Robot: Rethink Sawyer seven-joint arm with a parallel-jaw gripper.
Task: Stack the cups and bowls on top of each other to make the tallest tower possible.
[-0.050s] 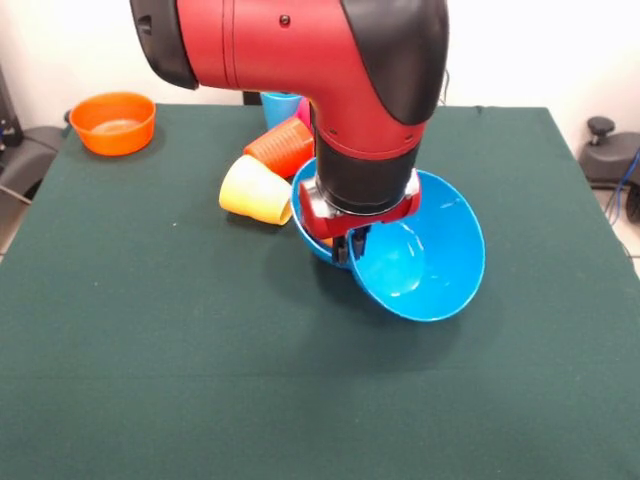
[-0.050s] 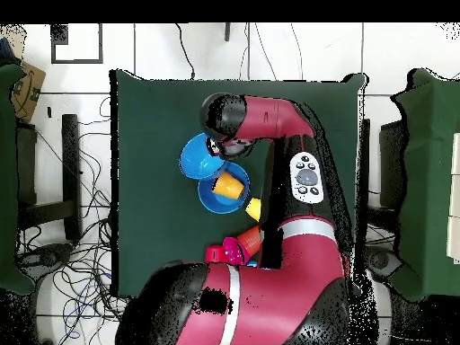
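Note:
A large blue bowl [image 1: 428,262] [image 2: 194,154] stands tilted near the table's middle, its opening facing the front camera. My gripper [image 1: 349,243] [image 2: 216,147] is shut on its left rim. The tilted bowl leans on a second blue bowl [image 1: 305,216] [image 2: 216,203] behind it, which holds a yellow-orange cup [image 2: 229,185]. A pale yellow cup [image 1: 257,190] [image 2: 254,208] and a red-orange cup [image 1: 282,148] [image 2: 248,241] lie on their sides beside that bowl. A light blue cup [image 1: 281,105] stands behind them, mostly hidden by the arm.
An orange bowl [image 1: 114,122] sits upright at a far corner of the green table [image 1: 150,340]. A pink-red piece [image 2: 216,254] shows next to the red-orange cup, close to the robot's base. Cables and chairs surround the table.

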